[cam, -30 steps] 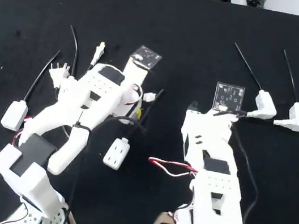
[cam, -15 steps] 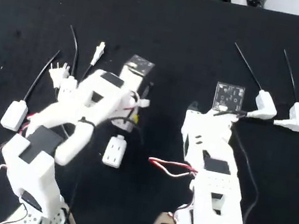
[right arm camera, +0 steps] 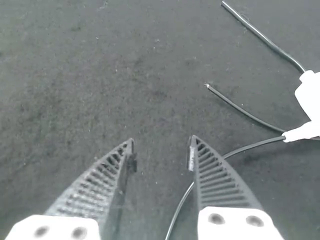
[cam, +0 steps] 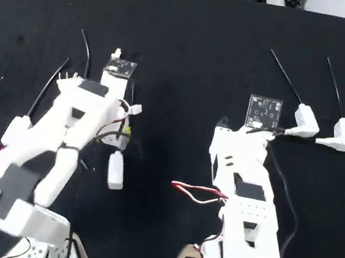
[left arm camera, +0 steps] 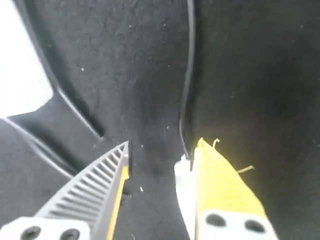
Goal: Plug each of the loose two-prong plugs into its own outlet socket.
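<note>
Loose plugs and sockets on a black bench (cam: 201, 34), none at the left yet mated: a small plug (cam: 116, 52) lies just beyond the left arm (cam: 66, 131), a pronged plug (cam: 66, 78) sits at that arm's outer flank, a socket (cam: 116, 169) lies on its side close to the arm's inner flank, and a white block (cam: 16, 131) with a cord rests lower down the outer flank; an inner plug (cam: 306, 120) and an outer plug (cam: 343, 136), each already mated with a socket, lie side by side just beyond the right arm (cam: 243, 180), well apart from the loose socket. The left tool (left arm camera: 162, 145) stands moderately wide over bare cloth and grips nothing identifiable, with a thin cord (left arm camera: 187, 75) running up to its yellow-faced jaw. The right tool (right arm camera: 160, 147) is likewise parted and empty, a second cord (right arm camera: 250, 145) passing under one jaw. Probable hazards: either tool may close on a cord instead of a plug body and drag the plug; a cord may snag on an arm and pull its piece askew; the light, tipped socket would likely slide away from the prongs unless braced. Not resolved: the pronged plug is partly under the left arm; a white sliver against the yellow jaw cannot be identified; the socket's slots and the prongs of the inner and outer plugs are not visible; a white shape in the left wrist view is cut off
</note>
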Controlling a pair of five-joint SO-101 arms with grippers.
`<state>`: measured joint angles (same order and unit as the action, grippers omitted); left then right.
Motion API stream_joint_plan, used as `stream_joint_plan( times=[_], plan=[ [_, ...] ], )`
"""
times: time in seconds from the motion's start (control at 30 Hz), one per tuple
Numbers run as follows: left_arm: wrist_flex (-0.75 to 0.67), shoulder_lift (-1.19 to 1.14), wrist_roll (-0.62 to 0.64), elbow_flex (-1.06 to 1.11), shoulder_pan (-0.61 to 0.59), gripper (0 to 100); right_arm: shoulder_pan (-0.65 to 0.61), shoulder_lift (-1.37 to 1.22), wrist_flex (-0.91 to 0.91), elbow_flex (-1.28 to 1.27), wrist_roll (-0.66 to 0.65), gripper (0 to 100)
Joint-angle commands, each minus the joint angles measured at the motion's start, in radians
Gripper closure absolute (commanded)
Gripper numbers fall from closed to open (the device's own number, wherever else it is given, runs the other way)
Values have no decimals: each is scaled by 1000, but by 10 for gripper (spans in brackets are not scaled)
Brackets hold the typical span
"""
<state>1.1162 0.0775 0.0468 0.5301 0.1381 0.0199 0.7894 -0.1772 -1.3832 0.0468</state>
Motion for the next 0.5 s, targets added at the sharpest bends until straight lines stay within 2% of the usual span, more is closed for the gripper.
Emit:
stream_joint_plan(
  times=[0.0,0.13,0.27,0.47],
  plan=[
    [9,175,0,19,-8,786,8,35,-8,61,5,836],
    [44,249,-80,19,-24,786,8,35,-9,56,5,836],
    [109,249,-172,35,-101,786,8,33,-9,56,6,836],
    [38,265,-227,217,-124,786,8,31,-9,56,6,836]
  ],
)
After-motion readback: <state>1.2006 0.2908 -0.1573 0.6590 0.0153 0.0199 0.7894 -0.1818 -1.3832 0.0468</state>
